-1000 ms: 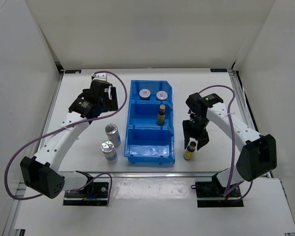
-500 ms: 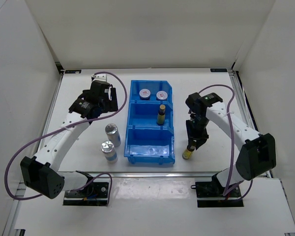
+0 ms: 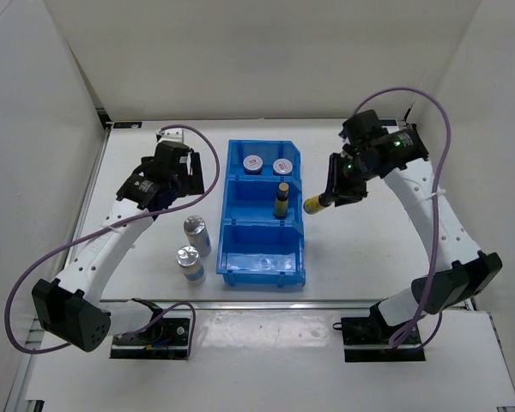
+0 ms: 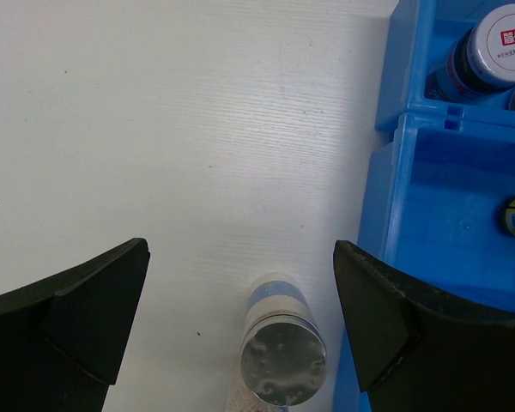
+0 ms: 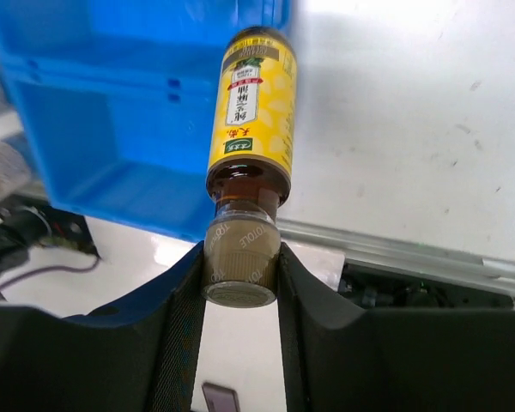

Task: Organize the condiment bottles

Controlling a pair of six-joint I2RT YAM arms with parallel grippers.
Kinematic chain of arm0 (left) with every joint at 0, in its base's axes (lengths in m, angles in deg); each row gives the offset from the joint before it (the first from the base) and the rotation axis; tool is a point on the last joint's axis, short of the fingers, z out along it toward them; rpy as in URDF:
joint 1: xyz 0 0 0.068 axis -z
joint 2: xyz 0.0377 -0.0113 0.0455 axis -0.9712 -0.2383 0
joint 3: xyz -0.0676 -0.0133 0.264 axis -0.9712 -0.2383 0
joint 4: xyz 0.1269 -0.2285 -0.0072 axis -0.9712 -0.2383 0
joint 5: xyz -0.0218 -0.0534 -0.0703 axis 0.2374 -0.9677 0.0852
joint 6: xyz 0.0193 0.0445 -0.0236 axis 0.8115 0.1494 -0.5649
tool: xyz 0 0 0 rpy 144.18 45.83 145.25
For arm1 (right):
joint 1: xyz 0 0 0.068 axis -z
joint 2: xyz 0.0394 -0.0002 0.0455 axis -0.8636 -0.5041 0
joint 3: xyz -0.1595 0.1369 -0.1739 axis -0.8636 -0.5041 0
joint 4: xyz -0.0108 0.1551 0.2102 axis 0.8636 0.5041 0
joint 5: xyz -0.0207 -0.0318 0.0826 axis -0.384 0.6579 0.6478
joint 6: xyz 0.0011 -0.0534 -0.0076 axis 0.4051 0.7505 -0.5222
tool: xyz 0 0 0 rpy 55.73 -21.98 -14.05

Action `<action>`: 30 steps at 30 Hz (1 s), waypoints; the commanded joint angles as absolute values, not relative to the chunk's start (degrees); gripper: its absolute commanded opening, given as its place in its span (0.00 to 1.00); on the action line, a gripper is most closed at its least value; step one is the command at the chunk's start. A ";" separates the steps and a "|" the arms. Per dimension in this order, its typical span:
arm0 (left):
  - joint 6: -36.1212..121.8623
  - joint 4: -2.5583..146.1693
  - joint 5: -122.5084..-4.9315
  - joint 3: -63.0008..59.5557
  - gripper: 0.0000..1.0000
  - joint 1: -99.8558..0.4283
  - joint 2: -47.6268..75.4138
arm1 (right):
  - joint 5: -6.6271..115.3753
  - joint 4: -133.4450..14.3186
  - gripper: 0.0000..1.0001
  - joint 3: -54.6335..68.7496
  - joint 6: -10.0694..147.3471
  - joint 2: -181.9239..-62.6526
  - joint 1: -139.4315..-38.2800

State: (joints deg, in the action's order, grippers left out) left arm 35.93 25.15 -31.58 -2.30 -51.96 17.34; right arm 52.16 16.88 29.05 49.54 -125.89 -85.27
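Note:
My right gripper [image 3: 333,194] is shut on the cap of an amber yellow-labelled bottle [image 3: 315,203]. It holds the bottle tilted in the air just right of the blue bin [image 3: 232,215]; in the right wrist view the cap sits between my fingers [image 5: 240,266] and the bottle [image 5: 253,112] points at the bin. A second amber bottle [image 3: 282,199] stands in the middle compartment. Two white-lidded jars [image 3: 254,162] [image 3: 281,166] stand in the far compartment. My left gripper [image 3: 167,187] is open above a silver-topped cylinder [image 3: 195,228], seen in the left wrist view [image 4: 281,343]. Another cylinder [image 3: 187,259] stands nearer.
The near compartment of the bin [image 3: 262,257] holds nothing. The bin's left wall [image 4: 382,197] shows in the left wrist view, with one jar [image 4: 500,47] inside. White walls surround the table; its front edge [image 3: 257,302] lies past the bin.
My right gripper closed on the amber bottle standing right of the bin, lifted it and carried it up and away, tilting it toward the bin. The left arm has barely moved.

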 commanded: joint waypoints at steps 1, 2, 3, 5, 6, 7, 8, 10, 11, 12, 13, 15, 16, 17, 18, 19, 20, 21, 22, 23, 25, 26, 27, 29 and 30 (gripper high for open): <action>35.82 26.02 -29.97 -3.22 1.00 -51.96 20.04 | 51.04 33.27 0.00 36.69 48.38 -124.18 -83.11; 35.82 26.54 -29.97 -3.23 1.00 -51.96 20.04 | 51.04 33.27 0.00 38.54 49.60 -124.87 -83.11; 35.82 26.55 -29.97 -3.23 1.00 -51.96 20.04 | 50.43 33.27 0.00 40.48 50.40 -124.88 -83.11; 35.82 26.55 -29.97 -3.23 1.00 -51.96 20.04 | 51.56 33.27 0.00 46.69 52.15 -127.33 -83.11; 35.82 26.55 -29.97 -3.23 1.00 -51.96 20.04 | 52.79 33.27 0.00 48.91 55.12 -128.38 -83.11; 35.82 26.55 -29.97 -3.23 1.00 -51.96 20.04 | 53.67 33.27 0.00 50.93 56.37 -130.31 -83.89; 35.82 26.55 -29.97 -3.23 1.00 -51.96 20.04 | 54.20 33.27 0.00 52.78 57.25 -131.11 -84.42; 35.82 26.55 -29.97 -3.23 1.00 -51.96 20.04 | 54.20 33.27 0.00 57.36 58.31 -132.78 -86.35; 36.34 26.55 -29.97 -3.23 1.00 -51.96 20.04 | 54.20 33.27 0.00 58.68 58.31 -134.62 -86.97; 36.34 26.55 -29.97 -3.23 1.00 -51.96 20.04 | 54.20 32.75 0.00 59.91 59.01 -135.59 -87.67; 36.34 26.55 -29.45 -3.23 1.00 -51.96 20.04 | 53.51 32.74 0.00 61.92 59.02 -136.56 -89.42; 36.34 26.55 -29.44 -3.23 1.00 -51.96 20.04 | 52.19 31.95 0.00 63.34 60.16 -139.55 -92.75; 36.34 26.55 -29.44 -3.23 1.00 -51.96 20.04 | 51.31 31.95 0.00 64.91 60.16 -142.17 -93.99; 36.34 26.55 -29.44 -3.23 1.00 -51.96 20.04 | 50.61 31.95 0.00 65.63 60.16 -143.59 -95.14; 36.87 26.55 -29.44 -3.23 1.00 -51.96 20.04 | 50.60 31.95 0.00 66.15 60.77 -144.91 -97.67; 36.87 26.55 -29.44 -3.23 1.00 -51.96 20.04 | 48.34 31.95 0.00 66.16 60.78 -147.44 -99.18; 36.87 26.55 -29.44 -3.23 1.00 -51.96 20.04 | 47.18 31.43 0.00 66.77 61.47 -148.77 -100.58; 36.87 26.55 -29.44 -3.23 1.00 -51.96 20.04 | 45.87 31.42 0.00 67.56 61.48 -150.09 -103.12; 36.87 26.55 -28.92 -2.71 1.00 -51.96 20.04 | 44.64 31.42 0.00 67.57 62.35 -152.80 -104.19; 36.87 26.55 -28.92 -2.70 1.00 -51.96 19.52 | 43.14 31.42 0.00 68.35 62.36 -154.22 -104.90; 37.40 26.55 -28.92 -2.70 1.00 -51.96 19.51 | 43.13 31.95 0.00 69.15 62.36 -158.00 -105.52; 37.40 26.55 -28.92 -2.70 1.00 -51.96 19.51 | 43.13 31.95 0.00 69.15 62.36 -158.97 -105.52; 37.40 26.55 -28.92 -2.70 1.00 -51.96 19.51 | 41.74 31.95 0.00 68.19 63.40 -160.55 -105.52; 37.40 26.55 -28.92 -2.70 1.00 -51.96 19.51 | 41.11 29.41 0.00 65.82 64.02 -161.09 -105.52; 37.40 26.55 -28.92 -2.70 1.00 -51.96 19.51 | 41.11 26.18 0.00 64.68 64.64 -161.70 -105.52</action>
